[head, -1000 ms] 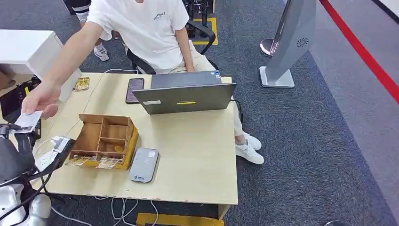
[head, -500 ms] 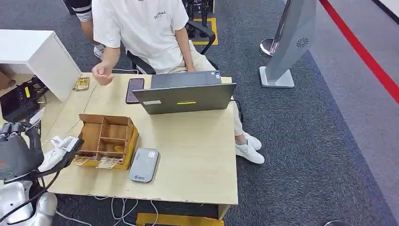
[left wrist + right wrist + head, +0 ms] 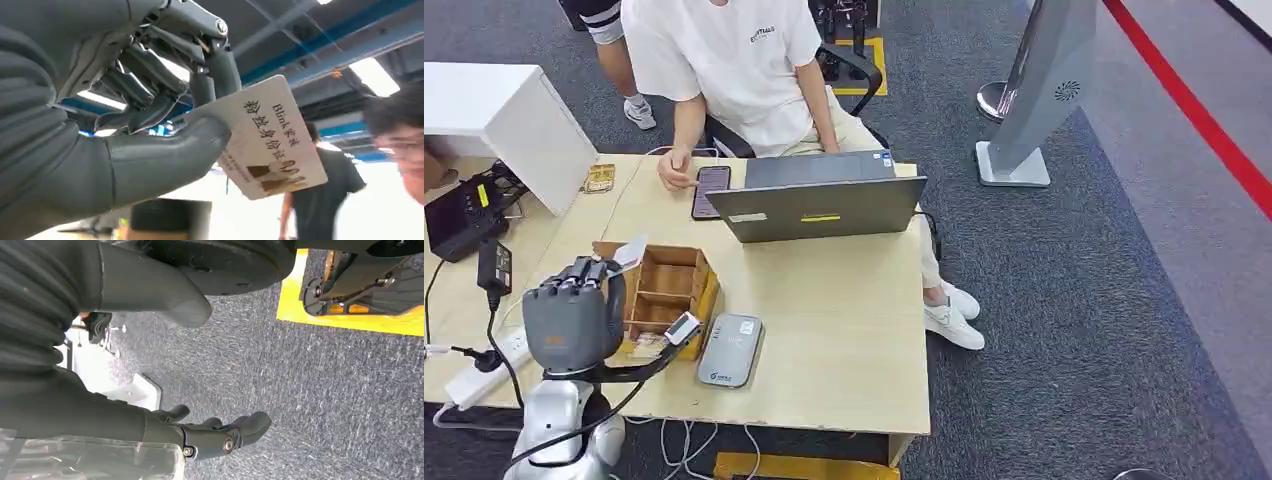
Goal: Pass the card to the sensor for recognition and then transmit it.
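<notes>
Left hand (image 3: 574,315) raised over near-left of table (image 3: 844,330), pinching card (image 3: 631,252) between thumb and fingers.

Seen in left wrist view: thick thumb pressed on card (image 3: 265,140) face, dark fingers (image 3: 220,70) curled behind it, card sticking out past fingertips, printed side with gold figures showing. Card held up in air beside near-left corner of wooden divider box (image 3: 659,295), not touching it. Grey sensor (image 3: 729,350) flat on table just right of box, near edge, well apart from card. Right hand (image 3: 220,435) hung low over dark carpet, fingers loosely apart, holding nothing. Laptop (image 3: 819,205) farther back; person's hand (image 3: 672,172) resting by phone (image 3: 709,190) at far side.
</notes>
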Tool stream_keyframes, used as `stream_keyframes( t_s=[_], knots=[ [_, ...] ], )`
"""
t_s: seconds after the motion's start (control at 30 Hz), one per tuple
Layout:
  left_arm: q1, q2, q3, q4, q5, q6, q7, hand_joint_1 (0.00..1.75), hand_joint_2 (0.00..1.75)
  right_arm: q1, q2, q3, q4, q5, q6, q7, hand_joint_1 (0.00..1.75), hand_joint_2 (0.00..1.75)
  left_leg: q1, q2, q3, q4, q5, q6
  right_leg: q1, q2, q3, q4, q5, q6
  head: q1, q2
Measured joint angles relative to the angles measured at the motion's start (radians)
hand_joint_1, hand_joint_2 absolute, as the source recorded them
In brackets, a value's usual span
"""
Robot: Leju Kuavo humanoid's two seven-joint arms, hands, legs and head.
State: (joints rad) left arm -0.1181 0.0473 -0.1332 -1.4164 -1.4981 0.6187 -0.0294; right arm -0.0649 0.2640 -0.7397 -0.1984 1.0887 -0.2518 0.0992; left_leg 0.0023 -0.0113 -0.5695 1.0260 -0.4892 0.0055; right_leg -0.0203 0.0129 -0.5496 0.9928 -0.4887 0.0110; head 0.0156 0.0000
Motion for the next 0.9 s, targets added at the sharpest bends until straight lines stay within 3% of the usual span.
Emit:
stream_keyframes(
  t_s=[0.23, 0.4, 0.53, 0.9],
  knots=[
    [0.001, -0.024, -0.113, 0.037, -0.008, -0.024, 0.033, 1.75, 1.75, 0.0, 0.0, 0.001, 0.0, 0.0, 0.0, 0.006, 0.0, 1.75, 0.0, 0.0, 0.0, 0.0, 0.0, 0.0, 0.0, 0.0, 0.0, 0.0, 0.0, 0.0, 0.0, 0.0],
    [0.002, -0.035, -0.164, 0.069, -0.008, -0.147, 0.074, 1.75, 1.75, 0.0, 0.0, 0.001, 0.0, -0.002, 0.0, 0.014, 0.0, 1.75, 0.0, 0.0, 0.0, 0.0, 0.0, 0.0, 0.0, 0.0, 0.0, 0.0, 0.0, 0.0, 0.0, 0.0],
    [-0.004, -0.037, -0.197, 0.096, -0.005, -0.236, 0.089, 1.75, 1.75, -0.003, -0.003, -0.004, -0.002, -0.034, 0.0, -0.02, 0.0, 1.75, 0.0, 0.0, 0.0, 0.0, 0.0, 0.0, 0.0, 0.0, 0.0, 0.0, 0.0, 0.0, 0.0, 0.0],
    [-0.03, -0.028, -0.292, 0.187, 0.003, -0.405, 0.124, 1.75, 1.75, -0.005, -0.014, -0.018, -0.005, -0.039, 0.0, -0.015, 0.0, 1.75, 0.0, 0.0, 0.0, 0.0, 0.0, 0.0, 0.0, 0.0, 0.0, 0.0, 0.0, 0.0, 0.0, 0.0]
  ],
)
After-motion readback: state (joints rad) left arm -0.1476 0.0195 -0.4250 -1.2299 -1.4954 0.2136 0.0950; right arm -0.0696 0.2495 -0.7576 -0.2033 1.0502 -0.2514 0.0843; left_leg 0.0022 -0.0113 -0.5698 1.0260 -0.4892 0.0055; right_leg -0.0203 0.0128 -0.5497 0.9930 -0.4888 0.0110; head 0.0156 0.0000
